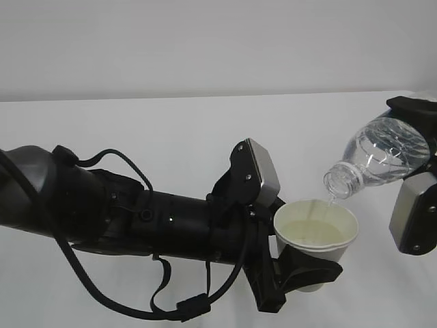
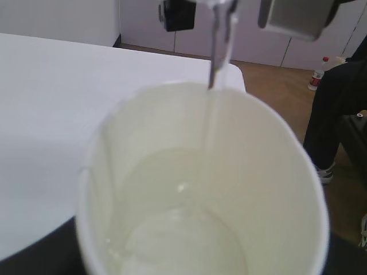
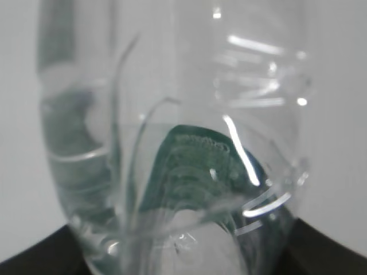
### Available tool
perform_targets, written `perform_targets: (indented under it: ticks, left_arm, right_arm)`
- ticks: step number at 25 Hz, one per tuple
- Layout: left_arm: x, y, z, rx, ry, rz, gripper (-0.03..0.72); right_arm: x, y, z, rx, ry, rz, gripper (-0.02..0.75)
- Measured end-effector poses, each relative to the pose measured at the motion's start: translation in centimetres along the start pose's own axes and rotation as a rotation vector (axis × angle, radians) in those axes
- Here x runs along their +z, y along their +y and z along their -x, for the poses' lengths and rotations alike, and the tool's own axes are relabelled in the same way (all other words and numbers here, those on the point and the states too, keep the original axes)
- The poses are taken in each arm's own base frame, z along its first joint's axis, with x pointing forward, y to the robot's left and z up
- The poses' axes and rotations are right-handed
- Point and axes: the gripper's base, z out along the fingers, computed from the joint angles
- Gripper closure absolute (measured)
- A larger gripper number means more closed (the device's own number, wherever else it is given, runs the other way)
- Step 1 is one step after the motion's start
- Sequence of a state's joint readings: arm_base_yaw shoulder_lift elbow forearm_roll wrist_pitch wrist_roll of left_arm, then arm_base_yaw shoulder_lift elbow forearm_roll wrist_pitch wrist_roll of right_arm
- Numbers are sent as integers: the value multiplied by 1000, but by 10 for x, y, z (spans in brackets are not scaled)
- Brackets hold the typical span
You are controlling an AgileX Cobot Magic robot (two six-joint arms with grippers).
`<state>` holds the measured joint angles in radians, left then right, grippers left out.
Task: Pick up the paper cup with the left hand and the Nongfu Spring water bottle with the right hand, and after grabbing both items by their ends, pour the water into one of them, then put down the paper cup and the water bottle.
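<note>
My left gripper (image 1: 300, 270) is shut on the white paper cup (image 1: 316, 236) and holds it upright above the table. The cup's cream inside (image 2: 200, 189) holds water (image 2: 172, 223). My right gripper (image 1: 418, 147) is shut on the base end of the clear Nongfu Spring water bottle (image 1: 375, 156), tilted mouth-down toward the left. Its open mouth (image 1: 337, 184) sits just above the cup's far rim. A thin stream of water (image 2: 215, 63) runs from it into the cup. The right wrist view shows the bottle (image 3: 172, 160) close up, with water and the green label showing through.
The white table (image 1: 171, 137) stretches behind both arms. The thick black left arm with looping cables (image 1: 102, 219) fills the left foreground. In the left wrist view, the table's far edge (image 2: 235, 71), a wooden floor and a person's dark legs (image 2: 332, 114) show at the right.
</note>
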<state>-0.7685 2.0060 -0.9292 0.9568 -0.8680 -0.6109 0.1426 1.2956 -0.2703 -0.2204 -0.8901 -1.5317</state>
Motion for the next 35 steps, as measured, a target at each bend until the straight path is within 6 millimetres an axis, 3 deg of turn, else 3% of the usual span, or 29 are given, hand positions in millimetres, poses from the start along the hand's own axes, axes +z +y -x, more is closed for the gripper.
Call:
perform_targets:
  ticks: [35]
  left_arm:
    - [0, 1, -1, 0, 13, 9, 215]
  right_arm:
    - [0, 0, 0, 2, 0, -5, 311]
